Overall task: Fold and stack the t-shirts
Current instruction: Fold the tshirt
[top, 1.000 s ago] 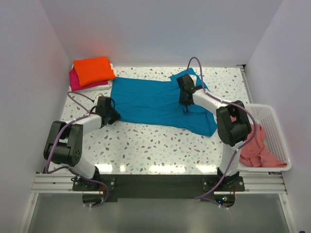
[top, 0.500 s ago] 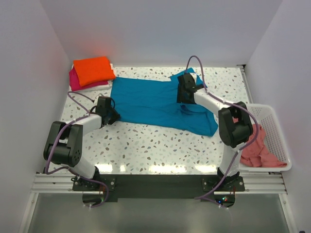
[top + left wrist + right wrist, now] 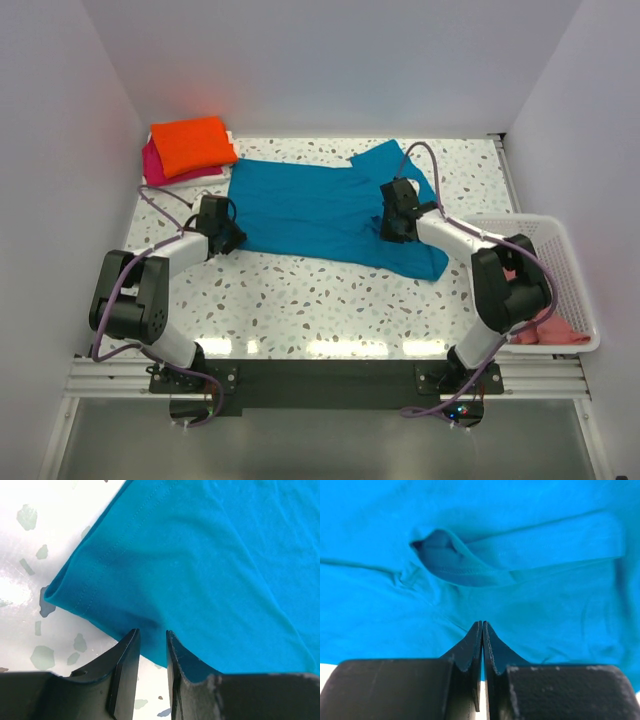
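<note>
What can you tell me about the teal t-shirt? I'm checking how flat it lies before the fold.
The teal t-shirt is soft plain knit cloth with stitched hems, spread mostly flat across the speckled table, its collar opening puckered and wrinkled. One sleeve points to the far edge. The left tool has its fingers narrowly apart over the shirt's left corner hem; the right tool is pinched shut over cloth near the collar.

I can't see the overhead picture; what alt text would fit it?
A teal shirt lies spread on a speckled table, with two robot grippers, left and right, at its edges. Folded orange and magenta shirts are stacked far left.
</note>
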Robot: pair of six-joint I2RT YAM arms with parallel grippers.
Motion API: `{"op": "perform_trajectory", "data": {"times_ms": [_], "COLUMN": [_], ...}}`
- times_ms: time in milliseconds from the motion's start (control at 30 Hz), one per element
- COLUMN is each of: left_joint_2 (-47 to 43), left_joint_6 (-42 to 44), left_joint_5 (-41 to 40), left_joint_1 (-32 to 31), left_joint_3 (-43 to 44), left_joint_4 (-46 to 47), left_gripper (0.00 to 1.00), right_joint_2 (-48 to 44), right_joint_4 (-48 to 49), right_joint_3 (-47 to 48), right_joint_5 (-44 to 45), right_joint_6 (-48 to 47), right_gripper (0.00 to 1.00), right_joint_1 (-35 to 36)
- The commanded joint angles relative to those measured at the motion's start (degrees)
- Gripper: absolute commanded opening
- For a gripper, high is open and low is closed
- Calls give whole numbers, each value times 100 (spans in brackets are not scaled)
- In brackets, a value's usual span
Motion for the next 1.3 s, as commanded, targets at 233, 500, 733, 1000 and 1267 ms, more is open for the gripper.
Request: {"op": "perform_trajectory", "data": {"times_ms": [233,500,733,1000,1267], "left_joint_2": [-116,-54,42,121,60], "left_joint_6": [157,157,157,157,218], "left_joint_5": [-180,-180,-198,-154,-128], "left_joint_1": [150,185,273,300,308], "left_joint_3": [149,132,97,79,53], "left_joint_4": [-94,-111,-138,-111,-68], "left_gripper": [32,32,32,32,35], "right_joint_2": [642,1030,1179,1547,1997], "right_joint_4": [446,350,191,279,174], "right_joint_3": [238,695,1037,1660,2286], "right_joint_5": [-93,135,276,549,478], "right_joint_6": [153,127,-5,-347,-611], "right_gripper": [7,11,15,26,41], "right_joint_1": [9,-192,-368,-439,-483]}}
